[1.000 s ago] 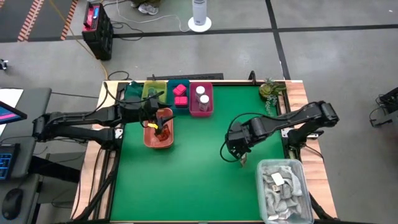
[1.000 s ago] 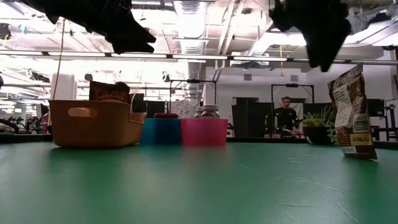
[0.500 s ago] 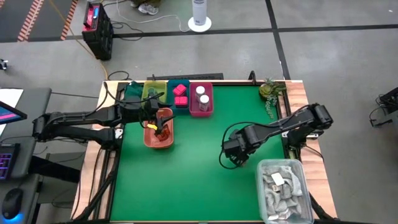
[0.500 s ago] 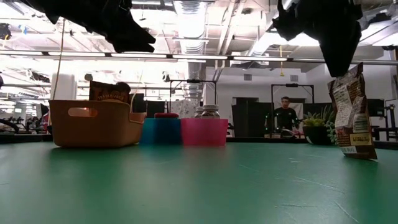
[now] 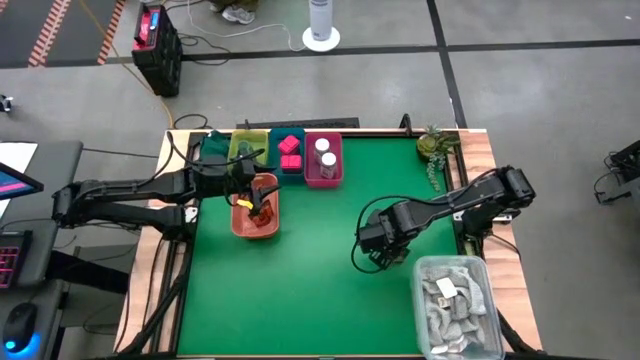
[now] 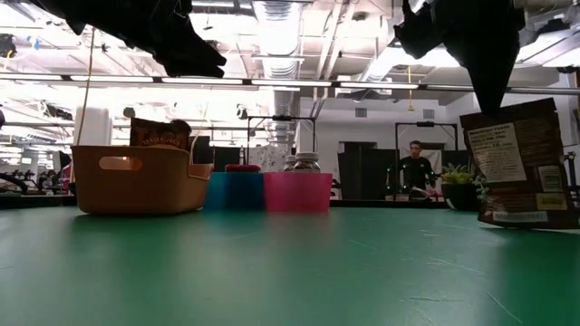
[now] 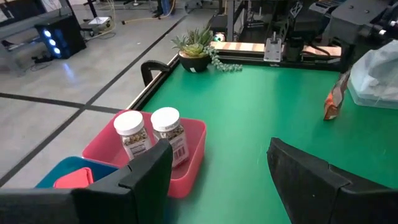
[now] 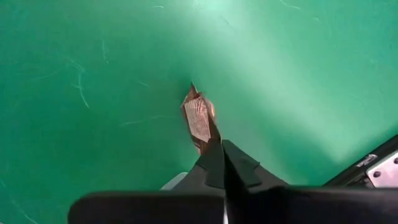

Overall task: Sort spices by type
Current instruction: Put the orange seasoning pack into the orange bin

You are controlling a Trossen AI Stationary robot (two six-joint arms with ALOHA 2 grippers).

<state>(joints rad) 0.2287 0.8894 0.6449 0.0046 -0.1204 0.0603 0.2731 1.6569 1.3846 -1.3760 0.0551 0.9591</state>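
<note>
Right wrist view: you are looking straight down your own fingers, pinched together on the top edge of the red-brown sachet; the pack runs away from the fingertips toward the green worktop, so its long axis lies in line with the fingers.
Sachet position: on the worktop's right side, just beside the clear bin of pale rags and well apart from the trays at the far left.
Sachet look: in the low view the sachet hangs flat-faced under the right gripper, a dark brown pouch with pale printed labels, roughly upright, its lower edge at or just above the surface; you cannot tell from here whether it is touching.
Right gripper: shut tight on the sachet's top seam, over the worktop in the high view.
Nearer arm: yours on the right has the pack; the left one is well apart from it.
Left gripper: its fingers stand wide with nothing between them, waiting above the orange basket.
Destination, as a judgement: the orange basket already shows a similar brown pack, so that is likely where this one belongs; you would carry it across the worktop to the left.
Other trays: the pink tray holds two white-capped jars; the teal tray holds pink packs.
</note>
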